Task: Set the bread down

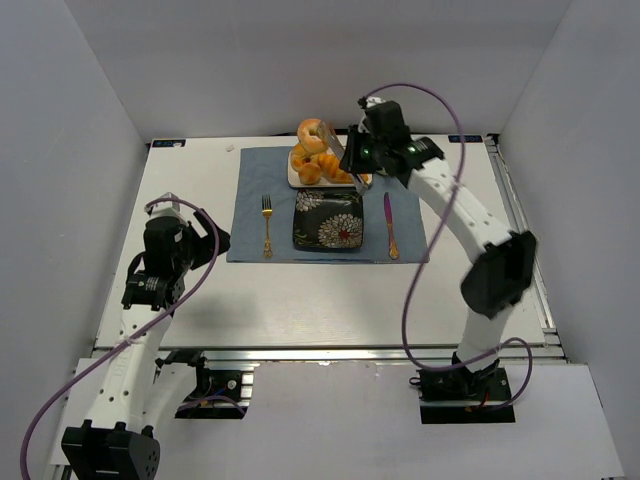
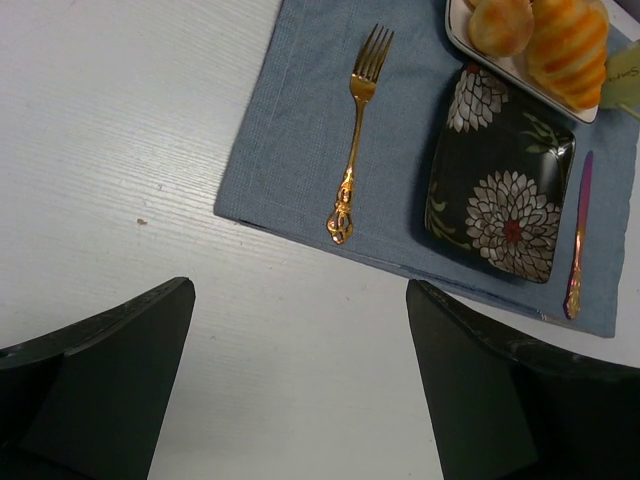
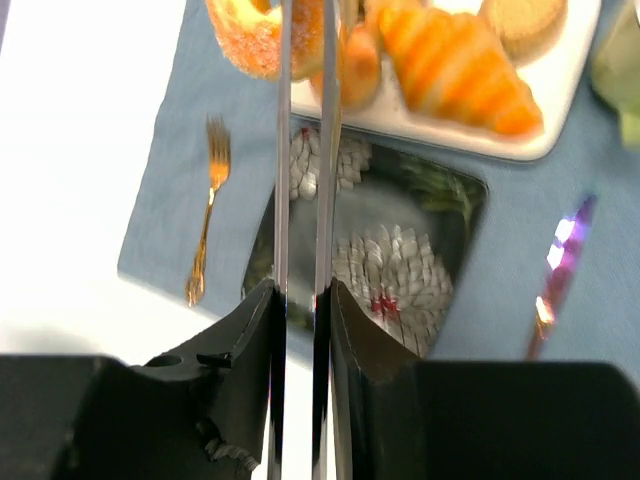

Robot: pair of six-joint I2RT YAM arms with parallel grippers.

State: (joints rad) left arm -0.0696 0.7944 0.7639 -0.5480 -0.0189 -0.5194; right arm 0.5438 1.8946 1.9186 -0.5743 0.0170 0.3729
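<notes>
The bread [image 1: 312, 132], a golden ring bun, is held up in tongs above the far edge of the white plate [image 1: 294, 181]. In the right wrist view the bread [image 3: 245, 35] is at the top left. My right gripper [image 3: 302, 290] is shut on metal tongs [image 3: 282, 150], whose two blades run up past the bread. The left blade crosses the bread, the tips are cut off, but they pinch it. From above, the right gripper [image 1: 358, 150] hovers by the white plate. My left gripper [image 2: 300, 300] is open and empty over bare table.
A dark floral square plate [image 1: 328, 220] lies on the blue placemat [image 1: 250, 200], near the white plate. A gold fork [image 1: 267, 225] lies to its left and a knife [image 1: 390, 225] to its right. An orange croissant [image 3: 455, 65] and small rolls share the white plate.
</notes>
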